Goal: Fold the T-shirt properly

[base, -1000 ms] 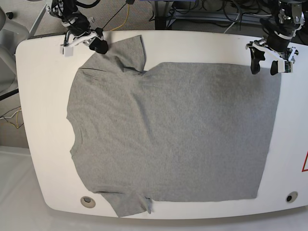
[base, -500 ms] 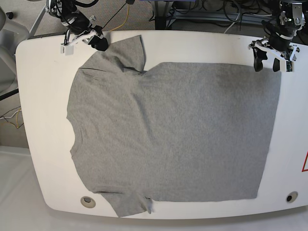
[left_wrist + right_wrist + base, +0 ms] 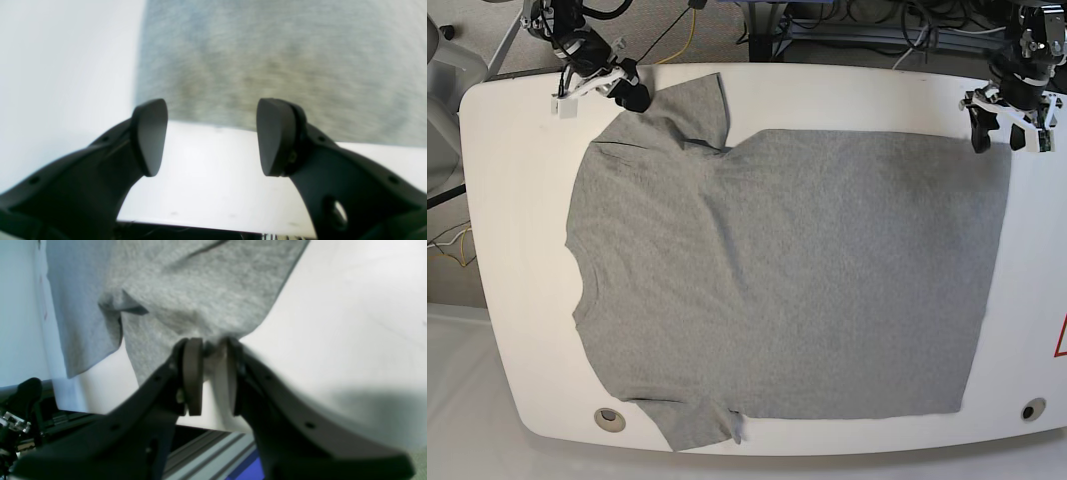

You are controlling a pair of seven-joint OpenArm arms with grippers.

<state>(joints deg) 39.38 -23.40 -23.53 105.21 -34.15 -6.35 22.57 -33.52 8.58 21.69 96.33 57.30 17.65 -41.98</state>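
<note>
While the plain heather-grey cotton T-shirt (image 3: 787, 280) lies flat on the white table (image 3: 517, 330), the right gripper (image 3: 209, 370) hovers above its sleeve edge; the left gripper (image 3: 211, 136) gapes wide just beyond its hem corner.

T-shirt (image 3: 787, 280) flat on white table (image 3: 517, 200)

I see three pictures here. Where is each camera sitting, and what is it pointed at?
Base view: sits overhead, looking down on the white table and the spread T-shirt; both arms show at the far edge.
Left wrist view: rides on the left gripper, jaws wide apart, facing the shirt's corner.
Right wrist view: rides on the right gripper, jaws part closed above a sleeve edge.
Shared: all three show the T-shirt on the table; base view also shows the left gripper and right gripper.
</note>
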